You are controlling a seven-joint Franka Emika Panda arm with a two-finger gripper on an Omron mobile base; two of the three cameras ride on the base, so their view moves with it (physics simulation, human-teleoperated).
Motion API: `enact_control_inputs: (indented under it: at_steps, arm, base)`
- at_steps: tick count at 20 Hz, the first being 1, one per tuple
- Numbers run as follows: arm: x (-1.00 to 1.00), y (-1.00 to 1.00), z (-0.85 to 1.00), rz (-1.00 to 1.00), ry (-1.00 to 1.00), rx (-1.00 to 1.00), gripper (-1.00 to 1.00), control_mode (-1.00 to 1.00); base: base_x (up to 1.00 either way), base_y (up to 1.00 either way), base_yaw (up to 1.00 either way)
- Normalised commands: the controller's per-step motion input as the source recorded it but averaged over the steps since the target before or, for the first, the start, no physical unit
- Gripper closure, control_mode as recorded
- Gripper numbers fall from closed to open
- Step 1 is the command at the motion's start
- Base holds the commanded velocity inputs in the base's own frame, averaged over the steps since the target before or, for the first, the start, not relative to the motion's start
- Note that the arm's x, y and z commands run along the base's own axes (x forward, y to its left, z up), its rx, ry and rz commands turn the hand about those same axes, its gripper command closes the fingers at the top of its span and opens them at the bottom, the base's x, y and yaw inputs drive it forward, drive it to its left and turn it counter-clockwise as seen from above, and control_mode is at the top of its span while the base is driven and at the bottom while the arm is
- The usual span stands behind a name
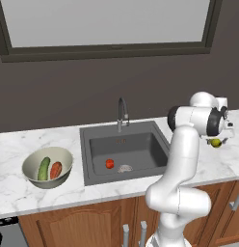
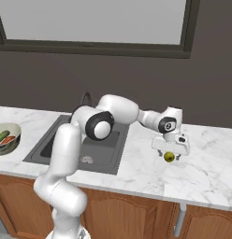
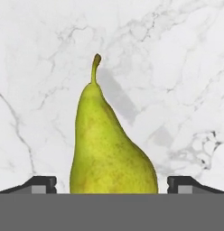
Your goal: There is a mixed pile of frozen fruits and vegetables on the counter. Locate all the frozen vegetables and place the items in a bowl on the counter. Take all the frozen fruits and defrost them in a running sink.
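the claw (image 3: 111, 186) points down over the white marble counter (image 3: 177, 67) to the right of the sink, its two dark fingertips (image 3: 41, 184) spread wide, one on each side of the yellow-green pear (image 3: 109, 144), with a gap between each tip and the fruit. the pear lies on the counter, its stem pointing away from the hand. in the right base view the pear (image 2: 170, 157) sits just under the claw (image 2: 170, 151), well apart from the sink. farther left, the dark grey sink (image 1: 124, 150) holds the small red fruit (image 1: 109, 163) on its floor beside the round drain (image 1: 125, 168), with the curved faucet (image 1: 122, 114) behind the basin. farthest left, the pale bowl (image 1: 47, 166) stands on the counter with the green cucumber (image 1: 44, 169) and the orange-red carrot piece (image 1: 56, 170) lying side by side inside.
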Motion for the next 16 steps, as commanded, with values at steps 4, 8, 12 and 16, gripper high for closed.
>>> enact_control_inputs:
  at_steps: [4, 8, 12, 16]
  arm:
    - [-0.01, 0.06, -0.08, 0.0, -0.01, 0.0, 1.0, -1.0]
    - [-0.03, 0.0, 0.0, -0.02, 0.01, 0.01, 1.0, -1.0]
    - [-0.07, 0.44, 0.48, -0.06, 0.03, -0.03, 1.0, -1.0]
    - [-0.03, 0.86, 0.71, -0.01, 0.0, -0.01, 1.0, -1.0]
  base:
    - [0.0, 0.0, 0.0]
    - [0.0, 0.0, 0.0]
    - [0.0, 0.0, 0.0]
    - [0.0, 0.0, 0.0]
